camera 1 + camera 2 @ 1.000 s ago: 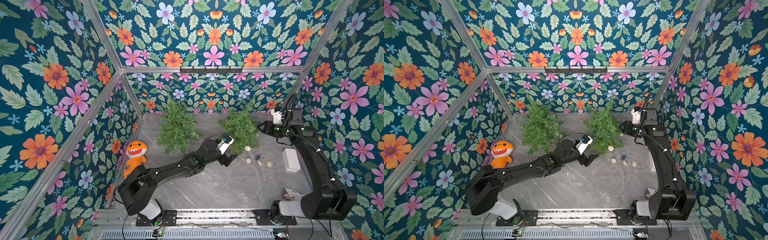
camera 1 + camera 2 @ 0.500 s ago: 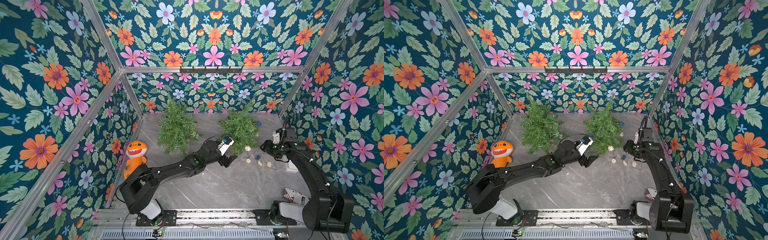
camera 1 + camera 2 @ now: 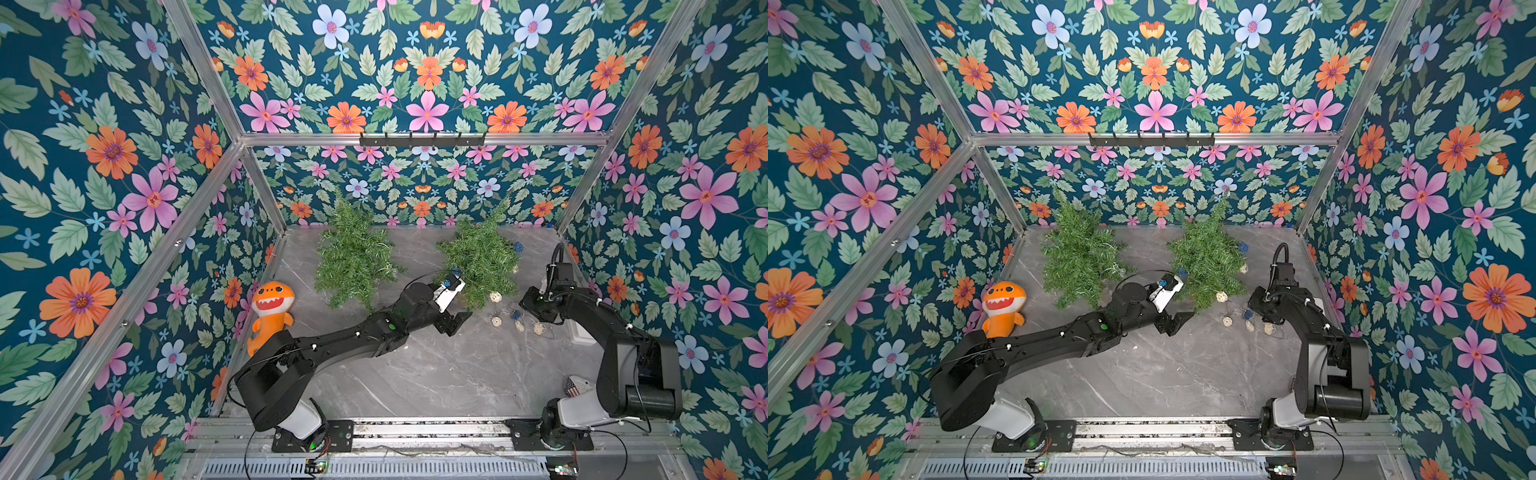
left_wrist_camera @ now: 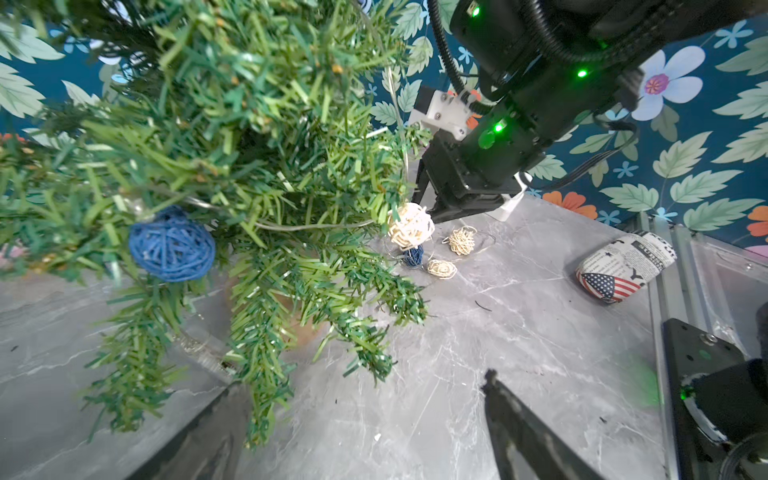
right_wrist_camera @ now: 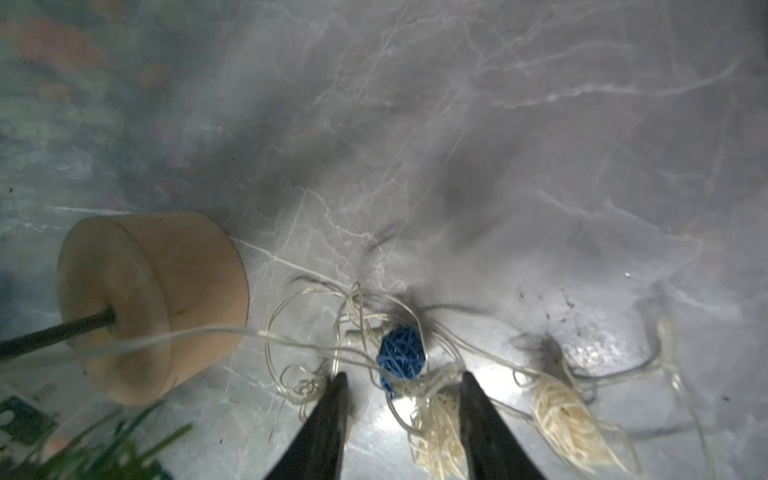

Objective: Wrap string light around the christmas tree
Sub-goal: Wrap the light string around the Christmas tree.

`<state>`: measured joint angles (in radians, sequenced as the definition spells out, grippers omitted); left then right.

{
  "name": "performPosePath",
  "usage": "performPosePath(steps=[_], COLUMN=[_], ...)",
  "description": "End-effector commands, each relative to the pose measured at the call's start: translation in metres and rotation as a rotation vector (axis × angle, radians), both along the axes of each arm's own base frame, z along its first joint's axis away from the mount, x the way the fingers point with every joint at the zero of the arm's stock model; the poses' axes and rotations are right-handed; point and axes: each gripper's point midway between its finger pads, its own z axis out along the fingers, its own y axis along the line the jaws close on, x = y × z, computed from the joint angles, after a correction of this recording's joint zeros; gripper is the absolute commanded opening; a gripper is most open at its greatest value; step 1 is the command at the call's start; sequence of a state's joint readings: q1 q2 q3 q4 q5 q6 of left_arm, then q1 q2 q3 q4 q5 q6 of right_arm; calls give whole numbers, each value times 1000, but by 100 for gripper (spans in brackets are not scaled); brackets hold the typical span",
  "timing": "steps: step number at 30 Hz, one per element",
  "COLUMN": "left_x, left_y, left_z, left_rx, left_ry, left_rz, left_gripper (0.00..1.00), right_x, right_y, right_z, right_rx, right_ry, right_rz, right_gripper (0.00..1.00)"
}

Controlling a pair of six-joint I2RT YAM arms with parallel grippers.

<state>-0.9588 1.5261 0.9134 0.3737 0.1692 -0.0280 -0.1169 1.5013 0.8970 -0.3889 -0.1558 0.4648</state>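
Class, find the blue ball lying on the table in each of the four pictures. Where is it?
In a top view: blue ball right of centre, on the table among cream balls.
In a top view: same spot, slightly further left.
Left wrist: upper middle, under a hanging cream ball.
Right wrist: low centre, just beyond the right gripper.
Shared landmark: the right-hand tree.

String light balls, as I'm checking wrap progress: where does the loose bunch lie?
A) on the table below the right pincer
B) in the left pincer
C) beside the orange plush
A: in both top views the loose balls lie on the table, and the right wrist view shows the right pincer down at them.
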Motion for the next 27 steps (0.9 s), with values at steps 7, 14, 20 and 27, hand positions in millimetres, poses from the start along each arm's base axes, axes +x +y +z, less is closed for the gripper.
performPosePath(steps=[7, 14, 20, 27], left_x=[3, 5, 7, 7], left_y=[-1, -7, -5, -2], left_z=[6, 8, 5, -2], left_rx=[-30, -42, -27, -18], left_ry=[-6, -7, -7, -1], left_rz=[17, 5, 19, 31], left_gripper=[89, 89, 89, 89], right_x=[1, -5, -15, -6], right_y=[-15, -17, 6, 9], right_z=[49, 98, 59, 14], right_rx=[-127, -167, -10, 28], right_ry=[-98, -191, -139, -59], right_rz=[24, 33, 38, 36], right_gripper=[9, 4, 57, 62])
